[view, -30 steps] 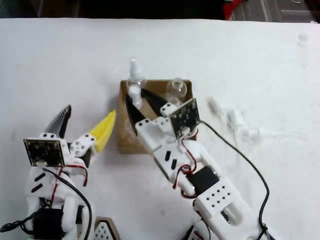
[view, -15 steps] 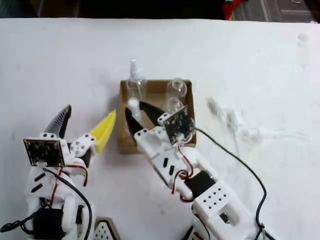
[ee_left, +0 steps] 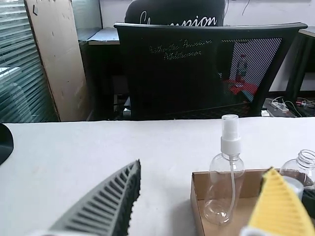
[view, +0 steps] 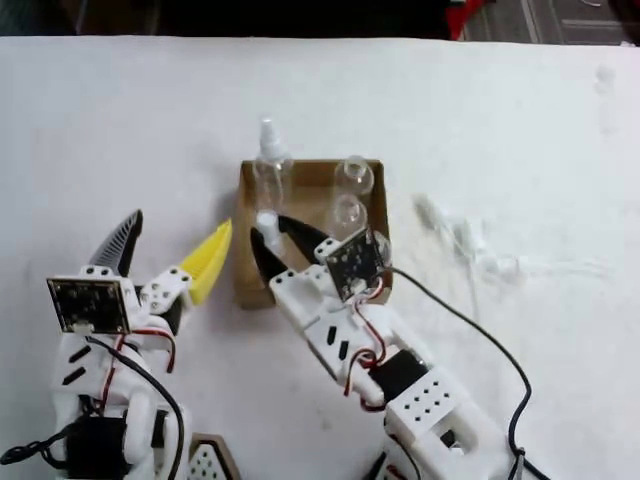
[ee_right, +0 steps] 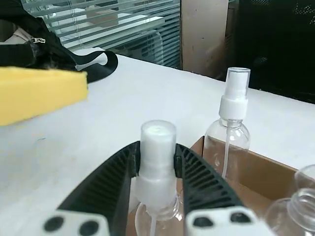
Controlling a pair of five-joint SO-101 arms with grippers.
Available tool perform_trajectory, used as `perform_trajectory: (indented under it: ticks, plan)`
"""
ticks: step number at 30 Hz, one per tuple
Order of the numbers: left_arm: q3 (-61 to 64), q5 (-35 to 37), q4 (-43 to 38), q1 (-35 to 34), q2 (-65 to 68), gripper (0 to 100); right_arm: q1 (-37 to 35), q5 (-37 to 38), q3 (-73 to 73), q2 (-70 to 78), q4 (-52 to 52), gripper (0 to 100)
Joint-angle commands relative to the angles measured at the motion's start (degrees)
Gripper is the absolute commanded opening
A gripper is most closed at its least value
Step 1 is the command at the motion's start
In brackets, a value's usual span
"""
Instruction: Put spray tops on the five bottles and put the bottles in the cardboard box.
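Observation:
The cardboard box (view: 312, 190) lies at mid table. My right gripper (view: 270, 235) hangs over its near left part, shut on the white spray top of a clear bottle (view: 266, 218); the right wrist view shows the black fingers (ee_right: 113, 182) clamped on that bottle's (ee_right: 157, 157) top. A second capped bottle (view: 270, 160) stands upright in the far left corner. Three bottles without tops (view: 353, 175) (view: 347, 212) stand in the box's right side. My left gripper (view: 165, 250) rests left of the box, open and holding nothing, with one grey finger (ee_left: 108, 206) and one yellow.
Several loose spray tops (view: 465, 240) with thin tubes lie on the white table right of the box. A black cable (view: 480, 330) trails from the right arm. A chair (ee_left: 206, 69) stands beyond the table's far edge.
My right gripper has drawn back from the box's far left corner toward its near side, with the capped bottle in it. The left arm has not moved.

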Motion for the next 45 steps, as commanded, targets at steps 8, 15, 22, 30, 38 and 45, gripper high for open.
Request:
perform_trajectory:
  ticks: [8, 15, 22, 30, 38, 45]
  plan:
    - [-0.18, 0.44, -1.49, -0.4, -0.22, 37, -0.57, 1.05, -0.26, -0.4, 0.75, 1.6]
    - [-0.18, 0.44, -1.49, -0.4, -0.22, 37, -0.84, 1.05, -0.79, -0.4, 1.01, 17.0]
    - [-0.18, 0.44, -1.49, -0.4, -0.22, 37, -0.57, 0.97, -3.87, -0.4, 1.01, 15.2]
    - [-0.18, 0.44, -1.49, -0.4, -0.22, 37, -0.48, 0.88, -4.31, 0.04, 1.01, 14.8]
    - [-0.18, 0.44, -1.49, -0.4, -0.22, 37, 0.22, 0.62, -4.31, 0.13, 1.01, 4.1]
    - [-0.18, 0.44, -1.49, -0.4, -0.22, 37, 1.89, 0.62, -4.4, 0.22, 0.92, 1.6]
